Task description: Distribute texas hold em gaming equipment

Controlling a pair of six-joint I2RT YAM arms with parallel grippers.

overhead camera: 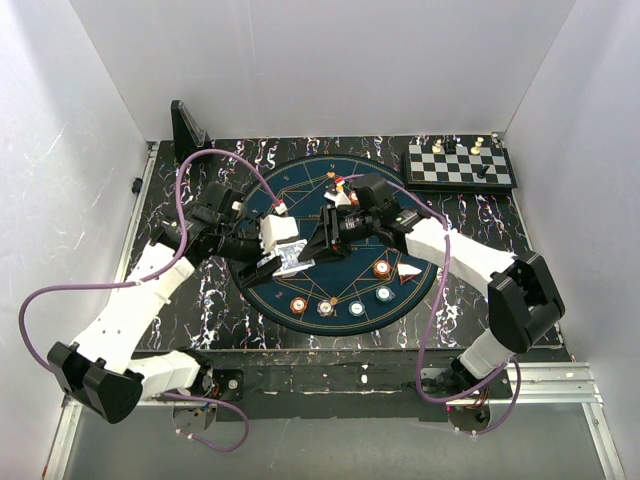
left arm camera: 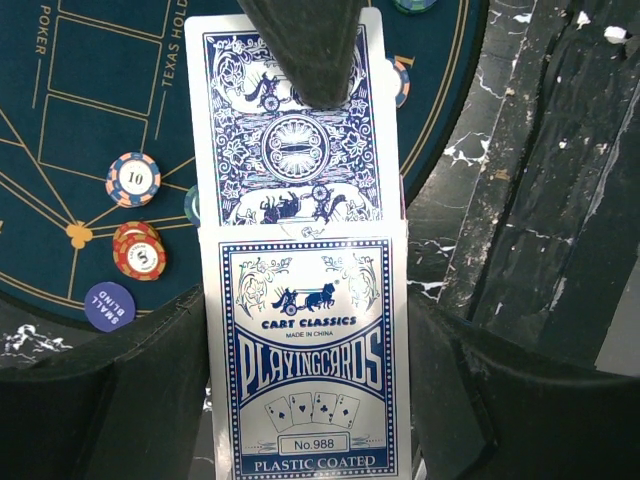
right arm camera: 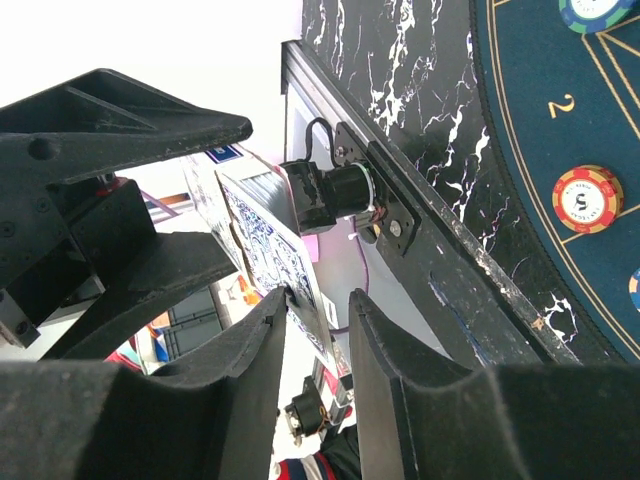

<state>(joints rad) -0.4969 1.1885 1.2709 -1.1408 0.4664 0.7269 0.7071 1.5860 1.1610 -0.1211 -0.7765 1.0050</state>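
Blue-backed card (left arm camera: 290, 165) half out of box (left arm camera: 308, 360); chips (left arm camera: 134, 178) lying flat.

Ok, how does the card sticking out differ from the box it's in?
The card box carries lettering and small card faces; the card shows only an ornate back. The card box is clamped in the left gripper; the card juts from its top, between the parted jaws of the right gripper. Both are blue and white.

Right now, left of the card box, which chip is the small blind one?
The purple chip, lowest of the three in the left wrist view. The red chip above it reads 5, and the blue-and-white chip reads 10.
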